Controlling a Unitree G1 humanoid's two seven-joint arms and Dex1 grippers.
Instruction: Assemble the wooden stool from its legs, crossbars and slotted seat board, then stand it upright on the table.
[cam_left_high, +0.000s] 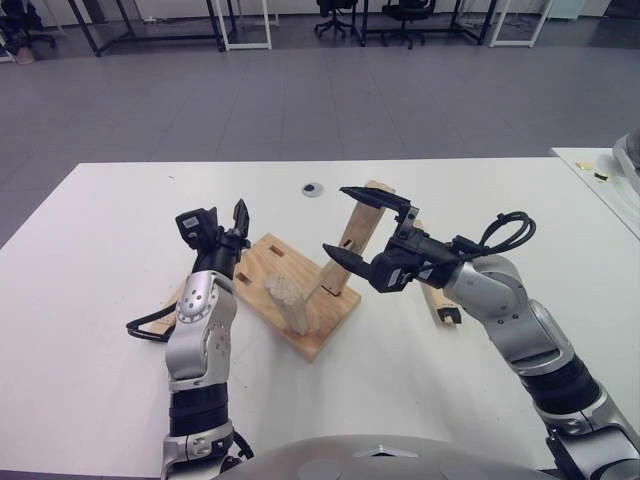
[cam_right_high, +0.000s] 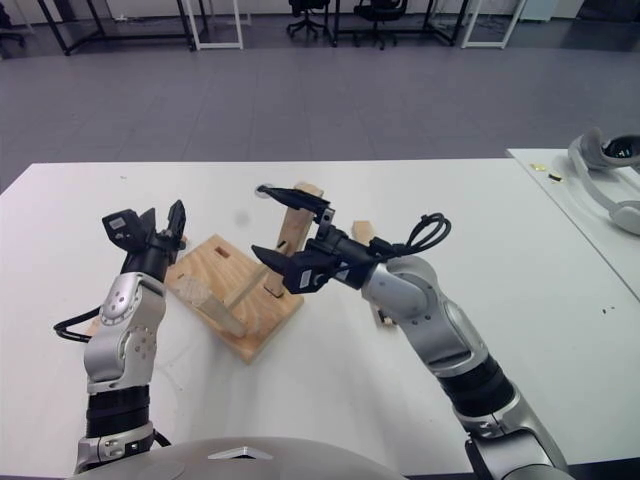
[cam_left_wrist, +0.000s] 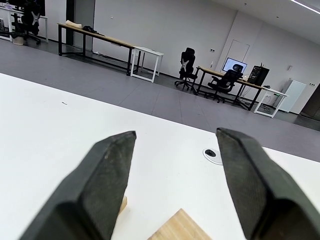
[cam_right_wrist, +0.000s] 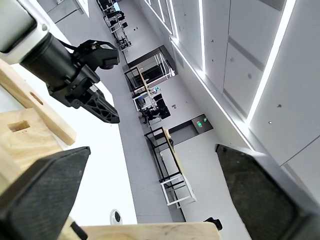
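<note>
Pale square wooden seat board (cam_left_high: 318, 318) is lying flat on the white table (cam_left_high: 100, 250), roughly in the middle between the two arms. There's a short light wooden peg (cam_left_high: 285, 296) sticking up out of it. A taller light wooden leg frame (cam_left_high: 358, 228) stands tilted at the board's far right edge.

The black two-finger right gripper (cam_left_high: 335, 220) has its fingers spread wide. One goes over the top of that leg frame and the other sits low in front of it, so the frame is behind them both and not pinched. Can't tell if either finger actually touches the wood.

The black left gripper (cam_right_high: 165, 224) also has its fingers parted with nothing in them. It hovers just over the board's far left corner.

Two loose wooden bars are on the table too. One (cam_left_high: 436, 300) lies behind the right forearm and the other (cam_left_high: 165, 308) lies under the left arm.
</note>
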